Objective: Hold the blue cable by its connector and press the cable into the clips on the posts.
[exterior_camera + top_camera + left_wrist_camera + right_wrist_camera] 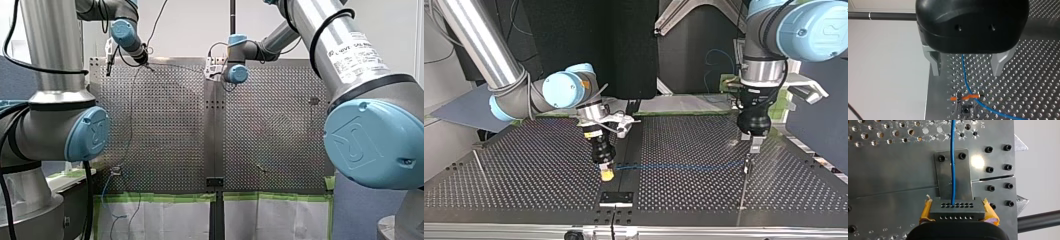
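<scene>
Perforated table [524, 165] spans both arms; my right arm [499, 65] comes in at the top view's left, my left arm [774, 35] at its right; right gripper [957, 205] is down close to the table and clamped on the connector [957, 213], a dark block with rows of small holes, yellow pads [926, 211] pressed on its two sides; dark bolted plate [944, 175] lies on the table directly ahead of that gripper; left gripper [966, 74] hangs above the table near its edge, metal fingers [935, 63] spread wide and gripping nothing; blue cable [953, 162] leaves the connector and runs straight ahead over the plate, then across the table toward the left gripper, where it passes between the spread fingers without touching either; just ahead of those fingertips a post [965, 109] carries an orange clip [954, 99]; cable crosses the clip; cannot tell whether it is seated.
</scene>
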Controlling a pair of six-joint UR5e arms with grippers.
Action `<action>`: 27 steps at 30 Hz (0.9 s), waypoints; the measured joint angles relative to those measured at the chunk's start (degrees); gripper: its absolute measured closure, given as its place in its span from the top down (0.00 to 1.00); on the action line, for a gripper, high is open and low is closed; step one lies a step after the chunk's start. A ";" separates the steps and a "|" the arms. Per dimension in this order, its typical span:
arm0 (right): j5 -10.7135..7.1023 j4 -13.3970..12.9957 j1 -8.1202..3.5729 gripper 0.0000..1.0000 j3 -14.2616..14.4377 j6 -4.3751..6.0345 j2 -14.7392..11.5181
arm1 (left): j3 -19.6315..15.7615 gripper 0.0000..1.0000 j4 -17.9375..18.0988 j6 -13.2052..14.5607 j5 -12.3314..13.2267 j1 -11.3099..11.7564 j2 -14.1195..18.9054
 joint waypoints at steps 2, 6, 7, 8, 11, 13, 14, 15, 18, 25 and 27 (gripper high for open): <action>-0.01 0.01 -0.03 0.00 -0.02 0.00 0.00 | 0.00 1.00 -0.05 -0.06 -0.35 -0.27 -0.06; -0.01 0.09 -0.02 0.00 -0.03 0.03 0.01 | 0.00 1.00 0.03 -0.05 -1.58 -0.59 -0.28; -0.01 0.10 -0.01 0.00 -0.03 0.03 0.01 | 0.00 1.00 0.02 -0.03 -1.79 -0.67 -0.36; -0.01 0.10 0.00 0.00 -0.03 0.03 0.01 | -0.01 1.00 -0.01 -0.01 -2.08 -0.77 -0.45; 0.00 0.10 -0.03 0.00 -0.03 0.02 0.01 | -0.04 1.00 -0.09 0.01 -3.18 -1.07 -0.61; 0.01 0.11 -0.08 0.00 -0.03 0.02 0.03 | -0.05 1.00 -0.10 -0.01 -3.81 -1.23 -0.65; 0.00 0.12 -0.09 0.00 -0.04 0.04 0.03 | -0.06 1.00 -0.08 -0.03 -4.09 -1.30 -0.66; 0.00 0.14 -0.09 0.00 -0.04 0.07 0.03 | -0.07 1.00 -0.08 -0.05 -4.25 -1.35 -0.68; 0.01 0.16 -0.12 0.00 -0.03 0.14 0.05 | -0.08 1.00 -0.11 -0.13 -4.55 -1.46 -0.68; -0.06 0.27 -0.12 0.00 -0.02 0.23 0.07 | -0.09 1.00 -0.18 -0.19 -5.21 -1.82 -0.71; -0.06 0.32 -0.08 0.00 -0.02 0.25 0.08 | -0.09 1.00 -0.19 -0.20 -5.26 -1.97 -0.71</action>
